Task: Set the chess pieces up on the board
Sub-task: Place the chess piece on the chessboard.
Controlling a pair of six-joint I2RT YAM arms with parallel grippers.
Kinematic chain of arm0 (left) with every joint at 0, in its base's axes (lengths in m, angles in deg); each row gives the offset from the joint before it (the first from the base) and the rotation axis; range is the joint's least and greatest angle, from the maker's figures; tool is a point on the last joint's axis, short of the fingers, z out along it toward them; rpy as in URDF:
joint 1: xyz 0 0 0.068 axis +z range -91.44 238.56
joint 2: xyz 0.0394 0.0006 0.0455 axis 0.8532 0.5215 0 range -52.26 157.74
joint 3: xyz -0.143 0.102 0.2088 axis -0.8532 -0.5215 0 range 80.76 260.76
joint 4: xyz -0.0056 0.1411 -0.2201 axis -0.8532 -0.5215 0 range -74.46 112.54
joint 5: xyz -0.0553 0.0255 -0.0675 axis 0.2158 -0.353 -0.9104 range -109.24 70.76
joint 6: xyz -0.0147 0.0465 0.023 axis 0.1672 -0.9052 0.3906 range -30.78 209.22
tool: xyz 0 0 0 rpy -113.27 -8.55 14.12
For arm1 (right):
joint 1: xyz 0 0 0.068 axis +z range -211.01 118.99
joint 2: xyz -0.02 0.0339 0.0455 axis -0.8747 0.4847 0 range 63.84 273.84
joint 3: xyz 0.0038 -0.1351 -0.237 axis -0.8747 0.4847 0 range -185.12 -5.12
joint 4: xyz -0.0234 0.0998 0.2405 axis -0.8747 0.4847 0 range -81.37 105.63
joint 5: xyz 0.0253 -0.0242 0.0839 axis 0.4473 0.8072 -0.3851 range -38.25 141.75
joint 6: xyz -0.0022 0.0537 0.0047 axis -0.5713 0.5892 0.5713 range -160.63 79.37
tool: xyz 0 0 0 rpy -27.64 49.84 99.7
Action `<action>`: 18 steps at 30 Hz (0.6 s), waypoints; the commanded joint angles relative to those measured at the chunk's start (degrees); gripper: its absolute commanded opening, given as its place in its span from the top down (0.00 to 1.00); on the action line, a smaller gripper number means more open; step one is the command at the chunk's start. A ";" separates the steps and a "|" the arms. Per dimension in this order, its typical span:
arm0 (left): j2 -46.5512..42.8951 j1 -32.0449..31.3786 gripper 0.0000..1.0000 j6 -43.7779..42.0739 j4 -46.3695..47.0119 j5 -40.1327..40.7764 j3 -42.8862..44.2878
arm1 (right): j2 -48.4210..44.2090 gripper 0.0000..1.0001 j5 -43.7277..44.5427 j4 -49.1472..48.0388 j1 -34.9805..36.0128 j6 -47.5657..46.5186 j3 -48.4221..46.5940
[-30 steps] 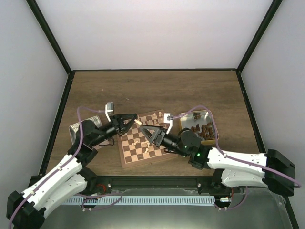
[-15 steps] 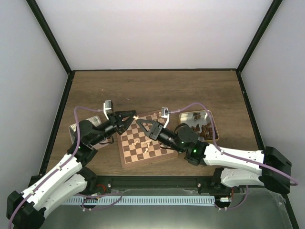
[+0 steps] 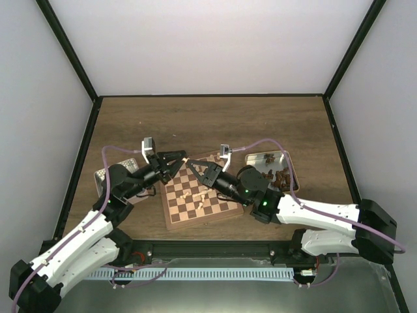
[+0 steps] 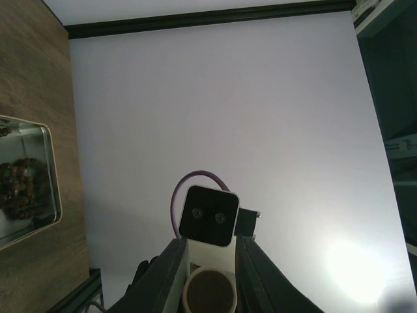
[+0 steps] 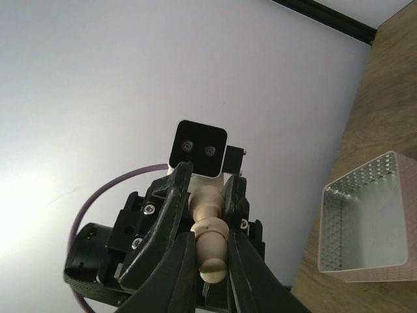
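A pale cream chess piece (image 3: 187,161) hangs in the air over the far left corner of the board (image 3: 195,223), with both grippers meeting on it. My left gripper (image 3: 183,160) is shut on its base end; the left wrist view shows the round base (image 4: 208,297) between my fingers (image 4: 171,274). My right gripper (image 5: 212,264) is shut on the head end of the piece (image 5: 212,238). A few cream pieces (image 3: 189,193) stand or lie on the board's middle squares.
A silver tin (image 3: 287,164) with dark brown pieces sits right of the board, also seen as the tin (image 4: 51,171) in the left wrist view. A perforated silver tin (image 3: 104,176) lies left of the board, the same perforated tin (image 5: 368,225) showing in the right wrist view.
My right gripper has moved up and left from over the board to the left gripper and has closed on the cream piece held there. The left gripper has barely moved.
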 commanded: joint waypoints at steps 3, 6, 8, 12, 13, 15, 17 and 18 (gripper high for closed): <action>0.04 0.03 0.76 0.37 1.14 -0.24 -1.44 | 0.96 0.95 3.84 6.76 -0.97 -0.10 -3.77; 0.02 0.04 0.69 -0.67 0.12 0.54 -1.75 | 0.98 0.96 4.71 8.63 -1.20 -1.23 -4.02; 0.09 0.11 0.62 -2.25 -1.17 1.11 -1.45 | 0.83 0.97 4.93 10.09 -1.43 -1.95 -4.02; -0.19 0.16 0.36 -9.20 -9.93 4.04 0.51 | 0.55 0.97 4.84 15.45 -2.73 -5.57 -4.83; -0.47 0.20 0.33 -11.18 -12.28 5.26 0.97 | 0.44 0.97 4.82 17.99 -3.10 -6.37 -5.04; -1.33 0.41 0.29 -15.56 -17.56 8.16 1.80 | 0.08 0.97 4.61 22.39 -3.94 -8.57 -5.56; -2.28 0.62 0.25 -20.85 -24.02 12.26 2.85 | 0.03 0.97 4.99 27.96 -4.92 -10.57 -6.52; -2.78 0.64 0.23 -23.61 -27.33 14.62 3.59 | 0.03 0.96 4.73 30.80 -5.64 -11.78 -7.05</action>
